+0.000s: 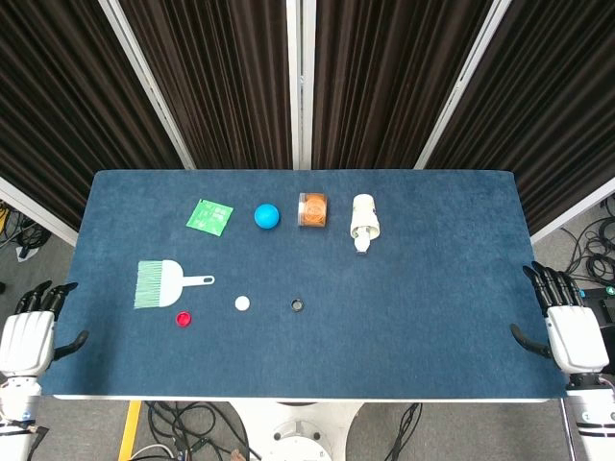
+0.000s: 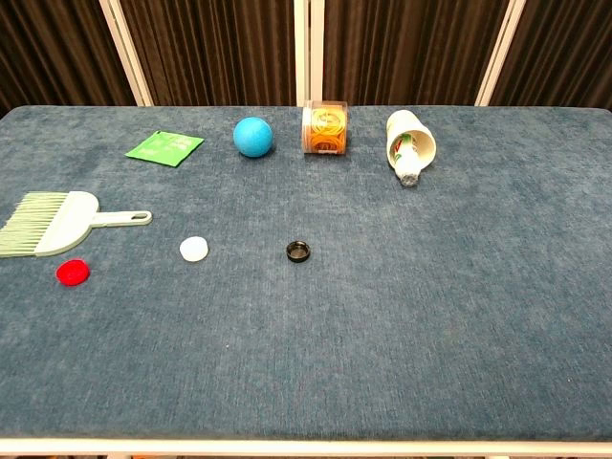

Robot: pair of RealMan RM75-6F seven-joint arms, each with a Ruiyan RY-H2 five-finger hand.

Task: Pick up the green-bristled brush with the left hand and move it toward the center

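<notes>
The green-bristled brush (image 1: 163,283) lies flat on the blue worktop (image 1: 432,288), untouched, bristles pointing away from the blue ball (image 1: 266,216) and its pale handle pointing back toward the middle. It sits nearer the robot than the ball and well off to the ball's left.

Only the head view shows the hands. The left hand (image 1: 29,331) rests at the worktop's left edge, on the brush's side and well apart from it, its dark fingers (image 1: 38,296) spread and holding nothing. The right hand (image 1: 567,327) sits at the opposite edge, fingers likewise apart and empty. The chest view shows neither hand, only the worktop and the things on it.

Just left of the ball lies a green packet (image 1: 209,216); its print is too small to read. Just right of the ball is a clear container with orange contents (image 1: 313,209), and beyond that a white cup (image 1: 364,219) tipped on its side; the chest view shows its open mouth and a coloured pattern, no legible writing. Nearer the robot than the ball lie a red cap (image 1: 184,319), a white cap (image 1: 242,303) and a small black ring (image 1: 298,305).
</notes>
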